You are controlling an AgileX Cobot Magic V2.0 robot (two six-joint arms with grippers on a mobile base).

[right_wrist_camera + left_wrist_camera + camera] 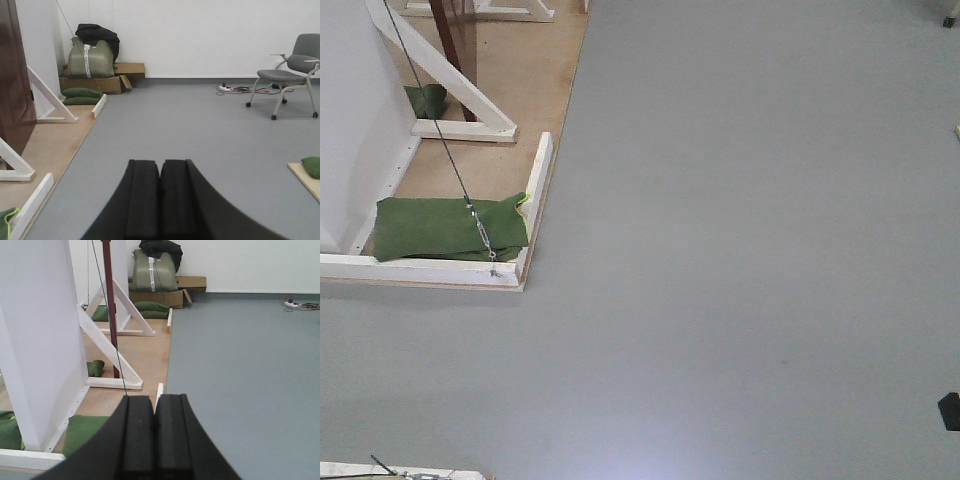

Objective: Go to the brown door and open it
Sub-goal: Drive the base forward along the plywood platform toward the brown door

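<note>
The brown door stands upright, ahead and to the left of both grippers and well apart from them. The left gripper sees it edge-on and is probably nearer. That gripper and the right gripper are both pressed closed and empty.

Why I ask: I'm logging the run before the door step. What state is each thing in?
Left pincer: shut.
Right pincer: shut.
Door: upright; open or shut unclear, handle out of view.
Cable: taut.
Sandbag: lying flat.
Box: flap open.
Chair: upright, empty.
</note>
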